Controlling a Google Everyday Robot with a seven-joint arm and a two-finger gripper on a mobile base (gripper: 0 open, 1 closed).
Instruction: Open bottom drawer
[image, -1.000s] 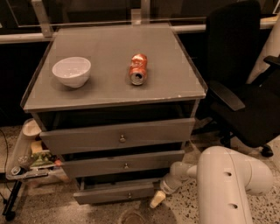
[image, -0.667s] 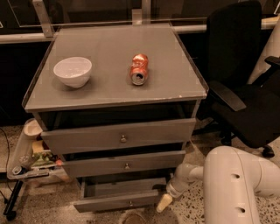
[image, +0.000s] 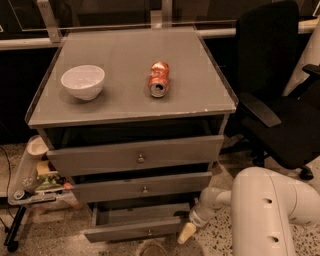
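The bottom drawer (image: 135, 231) is the narrowest grey front with a tiny metal knob (image: 149, 232), lowest on the grey cabinet (image: 130, 115). It stands pulled out, with its inside showing behind the front. My gripper (image: 186, 227) sits at the drawer's right end, on the end of my white arm (image: 260, 210) that reaches in from the lower right. A pale fingertip (image: 186, 233) points down toward the floor beside the drawer's right corner.
The middle drawer (image: 142, 187) and the top drawer (image: 137, 155) sit above, slightly out. A white bowl (image: 83, 81) and a crushed red can (image: 159, 79) lie on the cabinet top. A black office chair (image: 280, 100) stands to the right. A cluttered stand (image: 35, 180) is at left.
The bottom drawer has slid further out toward the camera, and my gripper has moved with its right end, nearer.
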